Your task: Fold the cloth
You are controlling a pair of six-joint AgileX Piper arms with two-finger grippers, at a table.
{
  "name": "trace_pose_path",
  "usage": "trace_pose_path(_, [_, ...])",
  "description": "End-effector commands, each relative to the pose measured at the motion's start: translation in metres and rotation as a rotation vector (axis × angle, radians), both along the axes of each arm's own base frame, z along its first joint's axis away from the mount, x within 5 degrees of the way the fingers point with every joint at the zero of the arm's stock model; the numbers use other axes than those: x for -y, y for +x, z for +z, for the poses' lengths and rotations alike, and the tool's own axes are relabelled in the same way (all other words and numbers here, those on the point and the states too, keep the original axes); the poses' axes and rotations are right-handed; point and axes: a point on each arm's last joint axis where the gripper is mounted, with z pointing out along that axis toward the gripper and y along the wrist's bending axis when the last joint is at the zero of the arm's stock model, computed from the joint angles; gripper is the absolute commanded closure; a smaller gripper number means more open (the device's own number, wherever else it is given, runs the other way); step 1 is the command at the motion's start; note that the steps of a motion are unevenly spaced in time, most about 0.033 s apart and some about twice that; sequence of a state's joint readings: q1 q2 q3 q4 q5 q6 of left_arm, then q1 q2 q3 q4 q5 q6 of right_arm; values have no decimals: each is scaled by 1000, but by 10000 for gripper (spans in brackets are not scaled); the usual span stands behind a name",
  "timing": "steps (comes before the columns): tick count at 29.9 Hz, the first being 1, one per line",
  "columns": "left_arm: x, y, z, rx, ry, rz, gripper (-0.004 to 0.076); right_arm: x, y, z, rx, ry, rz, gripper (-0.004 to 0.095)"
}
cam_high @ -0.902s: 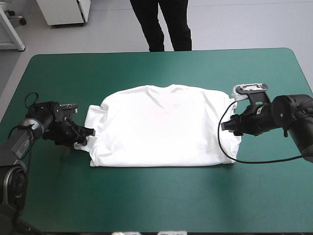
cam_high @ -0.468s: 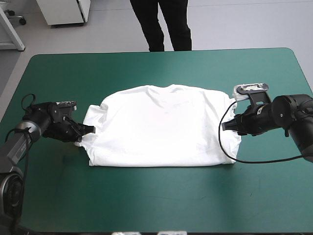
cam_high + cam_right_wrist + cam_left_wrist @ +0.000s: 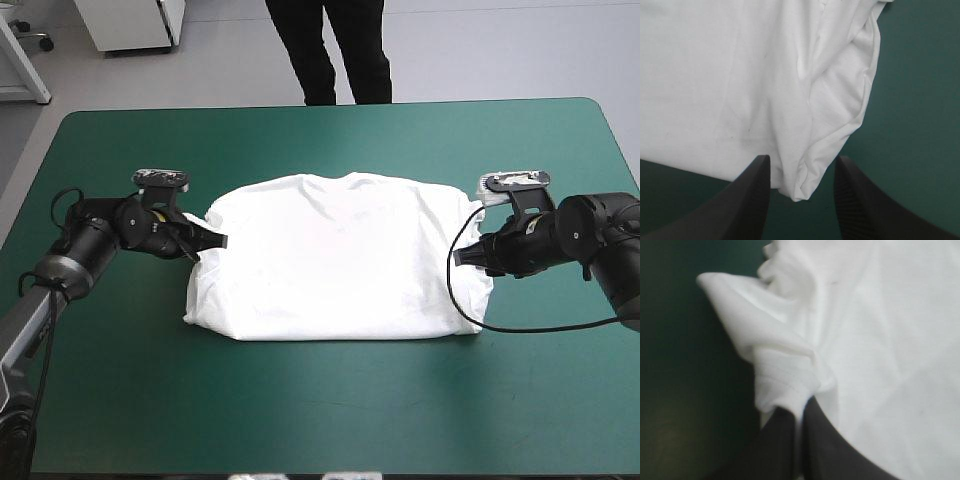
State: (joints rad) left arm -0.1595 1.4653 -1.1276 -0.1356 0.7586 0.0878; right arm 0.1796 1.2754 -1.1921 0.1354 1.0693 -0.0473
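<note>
White T-shirt (image 3: pixel 330 260) lies flat at mid-frame on the teal-green cover (image 3: pixel 330 410), hem nearest, collar toward the far edge. At centre left, the left gripper (image 3: pixel 208 240) pinches the bunched sleeve. At centre right, the right gripper (image 3: pixel 465 258) stands spread, fingers above the other sleeve's fold. For a clean fold, the right gripper should probably clamp the cloth firmly before both lift evenly inward.

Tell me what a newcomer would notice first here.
The white T-shirt lies spread across the middle of the teal-green cover. At its left side the left claw is shut on a bunched sleeve. The right claw stands open, empty above the right edge.
</note>
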Motion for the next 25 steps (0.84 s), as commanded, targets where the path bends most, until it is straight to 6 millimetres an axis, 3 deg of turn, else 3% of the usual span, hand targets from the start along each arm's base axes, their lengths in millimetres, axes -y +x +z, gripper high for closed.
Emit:
trace_pose_path(1, [28, 1, 17, 98, -41, -66, 733, 0, -4, 17, 79, 18, -3, 521])
trace_pose_path(7, [62, 6, -18, -26, -14, -167, 733, 0, -4, 17, 75, 17, -3, 521])
trace_pose_path(13, [76, 12, -49, -129, 11, -214, 705, 0, -4, 17, 75, 16, -3, 521])
trace_pose_path(16, [80, 10, -58, -173, 40, -301, 552, 0, -4, 17, 75, 16, -3, 521])
trace_pose_path(21, [82, 9, -50, -165, 2, -302, 190, 1, -4, 17, 79, 14, -3, 521])
trace_pose_path(23, [83, 9, -41, -153, -2, -307, 102, 1, -4, 17, 79, 14, -3, 521])
trace_pose_path(25, [83, 10, -27, -135, -4, -314, 77, 1, -4, 17, 79, 12, -3, 521])
